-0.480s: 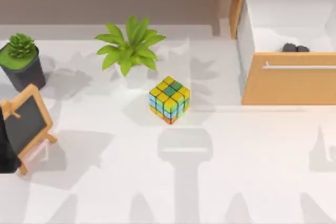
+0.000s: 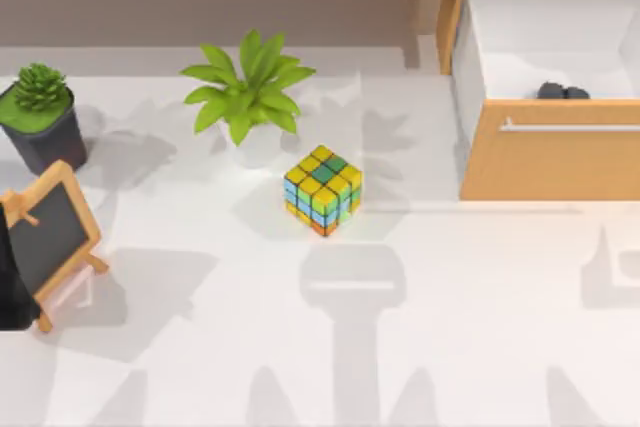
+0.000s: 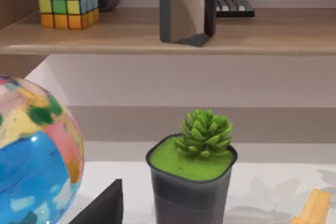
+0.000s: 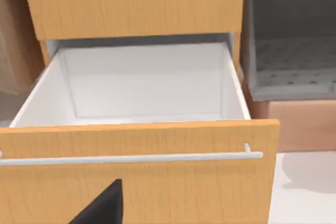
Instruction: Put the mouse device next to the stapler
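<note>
The mouse device (image 2: 563, 92) is a small dark pair of humps lying inside the open wooden drawer (image 2: 550, 162) at the table's back right, close behind the drawer front. The stapler is out of view. A black piece of my right gripper (image 4: 100, 208) shows in the right wrist view, facing the drawer front (image 4: 157, 182) and its white handle (image 4: 131, 158) from close by. A black piece of my left gripper (image 3: 100, 208) shows in the left wrist view, near a potted succulent (image 3: 191, 171).
A coloured puzzle cube (image 2: 322, 190) sits mid-table, with a leafy plant (image 2: 250, 87) behind it. The succulent pot (image 2: 40, 122) and a small chalkboard easel (image 2: 45, 237) stand at the left. A globe (image 3: 31, 156) is near the left wrist. A shelf (image 3: 168, 38) holds another cube.
The arm shadows along the table's front and right side have shifted slightly. The mouse device, the cube and the plants have not moved.
</note>
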`<action>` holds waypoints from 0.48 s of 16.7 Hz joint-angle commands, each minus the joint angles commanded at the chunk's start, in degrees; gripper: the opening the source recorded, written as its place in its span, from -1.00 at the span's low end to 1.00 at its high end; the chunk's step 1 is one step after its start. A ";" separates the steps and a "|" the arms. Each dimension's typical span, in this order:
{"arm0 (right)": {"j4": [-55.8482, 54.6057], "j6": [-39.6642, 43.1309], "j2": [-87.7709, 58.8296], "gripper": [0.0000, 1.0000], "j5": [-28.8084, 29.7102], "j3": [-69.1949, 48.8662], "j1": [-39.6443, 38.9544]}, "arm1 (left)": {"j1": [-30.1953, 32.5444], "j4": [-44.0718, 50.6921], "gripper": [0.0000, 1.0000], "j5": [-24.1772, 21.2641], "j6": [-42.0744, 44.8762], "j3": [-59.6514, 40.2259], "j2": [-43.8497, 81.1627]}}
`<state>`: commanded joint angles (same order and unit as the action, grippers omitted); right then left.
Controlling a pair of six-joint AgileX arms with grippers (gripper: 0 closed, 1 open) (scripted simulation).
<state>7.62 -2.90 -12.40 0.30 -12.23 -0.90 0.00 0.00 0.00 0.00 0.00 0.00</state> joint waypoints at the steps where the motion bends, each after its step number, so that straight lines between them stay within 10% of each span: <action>1: 2.30 -0.89 -4.17 1.00 0.09 -4.00 -0.26 | 0.00 0.00 1.00 0.00 0.00 0.00 0.00; 8: 22.45 -8.56 -46.56 1.00 0.90 -41.51 -2.87 | 0.00 0.00 1.00 0.00 0.00 0.00 0.00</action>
<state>30.06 -11.46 -58.96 1.20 -53.74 -3.77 0.00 0.00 0.00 0.00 0.00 0.00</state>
